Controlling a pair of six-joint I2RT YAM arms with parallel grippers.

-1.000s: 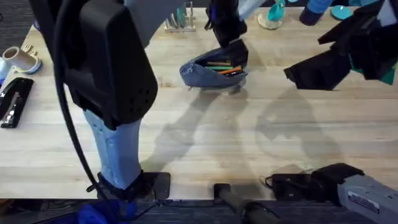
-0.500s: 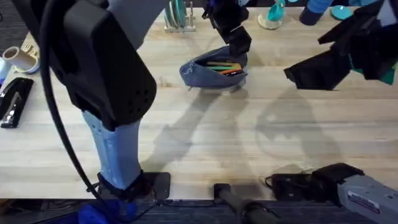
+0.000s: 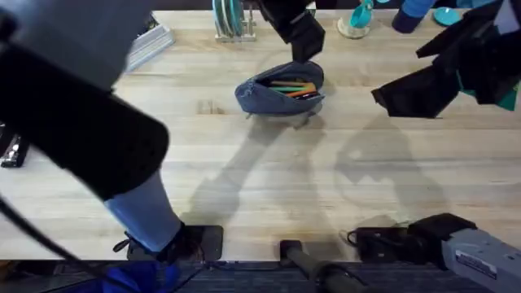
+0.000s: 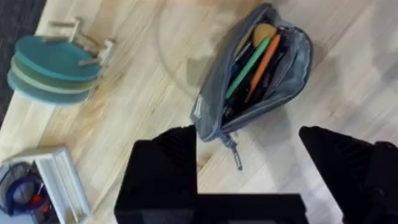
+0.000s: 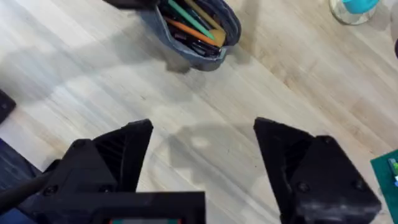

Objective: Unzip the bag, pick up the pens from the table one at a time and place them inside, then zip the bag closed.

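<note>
The blue-grey bag (image 3: 277, 94) lies unzipped on the table (image 3: 269, 179) at the far middle. An orange pen (image 4: 265, 57) and a green pen (image 4: 249, 66) lie inside it, beside darker items. Its zipper pull (image 4: 234, 154) hangs off one end. My left gripper (image 3: 299, 34) hovers just behind and above the bag, open and holding nothing; in the left wrist view the bag lies beyond the fingertips, well below the gripper (image 4: 249, 140). My right gripper (image 3: 400, 95) hangs open to the right of the bag, with the bag (image 5: 194, 30) some way ahead of it.
A rack of teal plates (image 3: 229, 18) stands at the back edge, with a white tray (image 4: 55, 180) to its left. A teal cup (image 3: 356, 18) and blue items sit at the back right. A black stapler (image 3: 10, 151) lies at the left edge.
My left gripper has lifted off the bag's far end and drawn back toward the table's rear edge. The left arm now looms larger under the camera. The right arm has not moved.
</note>
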